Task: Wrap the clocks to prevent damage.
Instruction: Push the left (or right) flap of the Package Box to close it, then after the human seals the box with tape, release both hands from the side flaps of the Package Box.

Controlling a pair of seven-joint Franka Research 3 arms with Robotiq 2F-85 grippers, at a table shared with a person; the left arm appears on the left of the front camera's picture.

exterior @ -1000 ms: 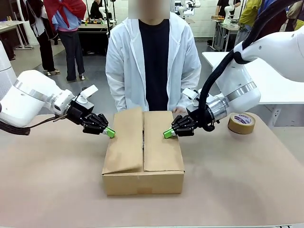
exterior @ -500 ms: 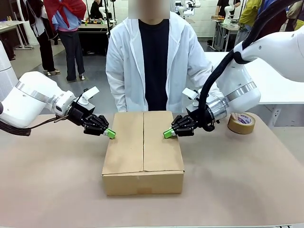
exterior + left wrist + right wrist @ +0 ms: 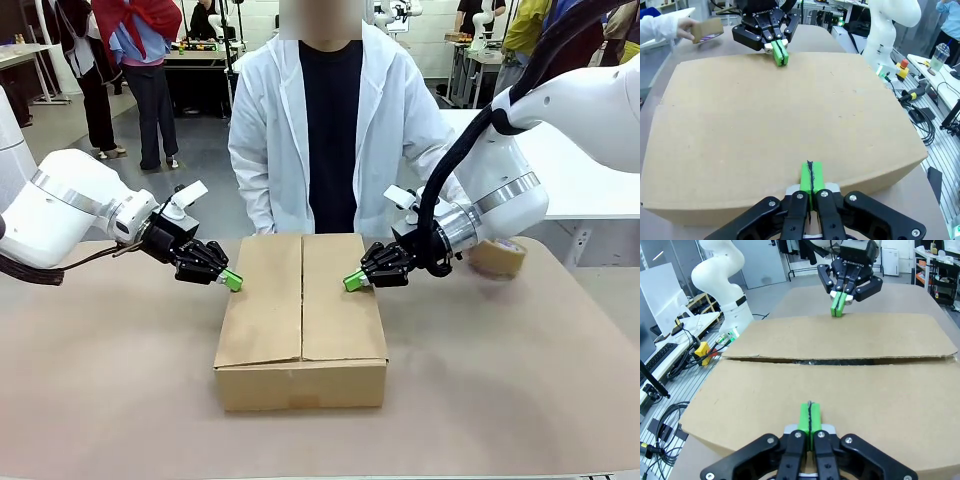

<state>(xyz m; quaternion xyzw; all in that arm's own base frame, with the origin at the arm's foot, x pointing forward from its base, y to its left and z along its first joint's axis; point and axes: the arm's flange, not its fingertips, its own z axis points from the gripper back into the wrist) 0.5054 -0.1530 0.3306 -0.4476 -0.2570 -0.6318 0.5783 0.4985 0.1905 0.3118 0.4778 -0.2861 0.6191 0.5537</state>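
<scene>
Brown table [image 3: 120, 400] in an open workshop, with a person [image 3: 330, 130] standing at its far side. The clocks, judged to lie inside the closed carton [image 3: 300, 385] at the table's middle, were hidden beneath its flaps. The left flap [image 3: 262, 300], tilted up a second earlier, now lay flat and level with the right flap [image 3: 343, 300], and the two met along a narrow centre seam [image 3: 835, 360]. The left gripper [image 3: 232, 280] rested its tip at the left flap's outer edge, and the right gripper [image 3: 352, 282] at the right flap's outer edge. Each had its green pads pressed fully together and held nothing. The tape roll [image 3: 707, 30], which had lain on the table beyond the right arm, was now lifted in the person's hand [image 3: 682, 27]. Judgement: with the flaps pinned from both sides and the tape taken up, the wrapping appeared complete and sealing the seam was the step in hand. A flap might spring up if either gripper withdrew too early.
</scene>
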